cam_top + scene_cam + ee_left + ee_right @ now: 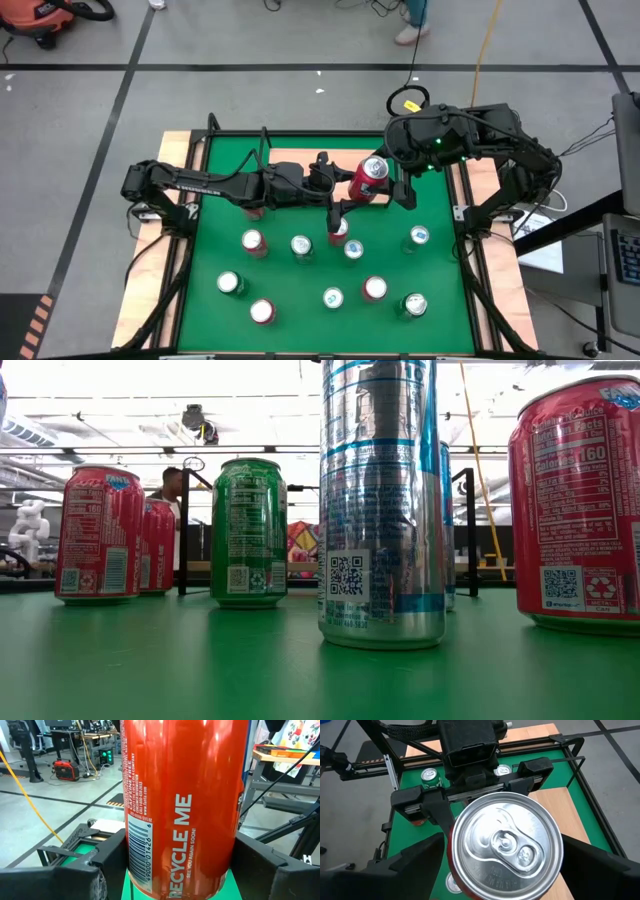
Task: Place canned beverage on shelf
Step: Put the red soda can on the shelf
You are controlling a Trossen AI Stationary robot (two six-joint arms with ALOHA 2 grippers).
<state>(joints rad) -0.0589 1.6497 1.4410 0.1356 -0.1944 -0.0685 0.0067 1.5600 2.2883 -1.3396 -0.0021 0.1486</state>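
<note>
Left wrist view: "RECYCLE ME" red can (185,805)

The red can (185,805) reads "RECYCLE ME" with "SEE YOU AGAIN SOON!" beside it, and its barcode carries 49000 01426. A red can (578,500) at the green mat's right edge shows "Calories 160".

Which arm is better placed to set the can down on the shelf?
Right, probably: the right gripper has its fingers flanking the red aluminium can, held over the small light-wood shelf. The left gripper has its fingers around it too.
</note>
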